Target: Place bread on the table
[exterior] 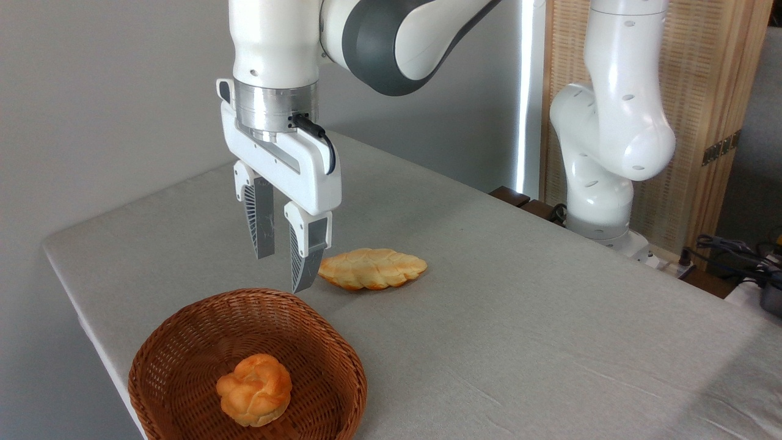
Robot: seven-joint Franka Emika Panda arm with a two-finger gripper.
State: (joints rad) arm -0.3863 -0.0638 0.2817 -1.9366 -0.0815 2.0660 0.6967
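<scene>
Grey-clothed table (519, 293) with rounded corners; a wicker basket (183, 342) sits at its near left edge, a pale loaf (372, 269) farther in.

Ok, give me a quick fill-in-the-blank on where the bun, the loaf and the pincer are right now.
1. The knotted bun lies inside the ____.
2. The leaf-shaped loaf rests directly on the ____.
3. The pincer holds ____.
4. The pincer's jaws are ____.

Missing words: basket; table; nothing; open
</scene>
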